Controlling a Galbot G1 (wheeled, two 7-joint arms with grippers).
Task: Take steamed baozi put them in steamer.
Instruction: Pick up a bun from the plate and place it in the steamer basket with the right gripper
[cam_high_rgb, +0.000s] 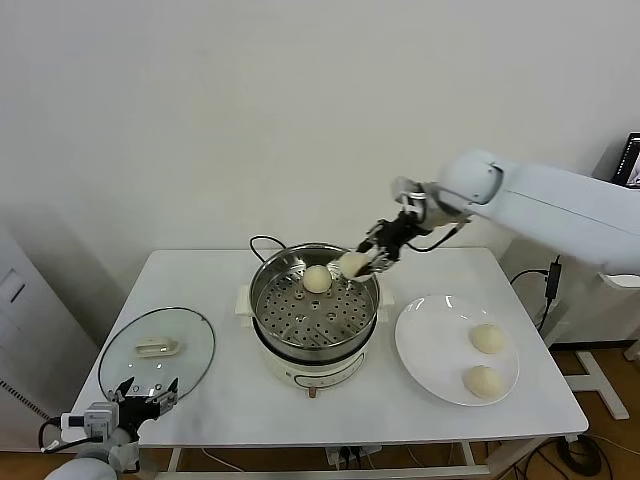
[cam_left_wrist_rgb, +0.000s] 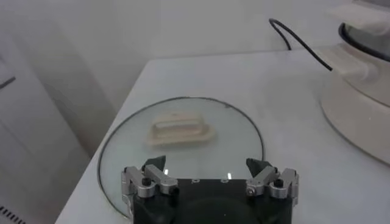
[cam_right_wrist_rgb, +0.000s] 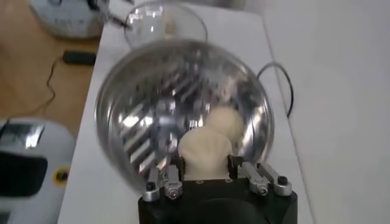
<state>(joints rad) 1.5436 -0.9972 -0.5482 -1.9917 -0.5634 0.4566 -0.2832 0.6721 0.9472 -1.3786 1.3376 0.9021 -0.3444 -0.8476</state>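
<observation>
The steel steamer (cam_high_rgb: 275, 300) stands mid-table on its cream base, and one cream-white baozi (cam_high_rgb: 316, 279) lies on its perforated tray near the back. My right gripper (cam_high_rgb: 362, 263) is shut on a second baozi (cam_high_rgb: 351, 264), held above the steamer's back right rim. In the right wrist view that held baozi (cam_right_wrist_rgb: 205, 152) sits between the fingers (cam_right_wrist_rgb: 172, 171), with the steamer (cam_right_wrist_rgb: 128, 91) and its resting baozi (cam_right_wrist_rgb: 226, 122) beyond. Two more baozi (cam_high_rgb: 487, 339) (cam_high_rgb: 484, 380) lie on the white plate (cam_high_rgb: 425, 345). My left gripper (cam_high_rgb: 146, 391) waits open near the front left corner.
A round glass lid (cam_high_rgb: 190, 345) with a white handle lies flat at the table's left, just ahead of the left gripper (cam_left_wrist_rgb: 209, 165). A black cord (cam_high_rgb: 262, 243) runs behind the steamer. The wall stands close behind the table.
</observation>
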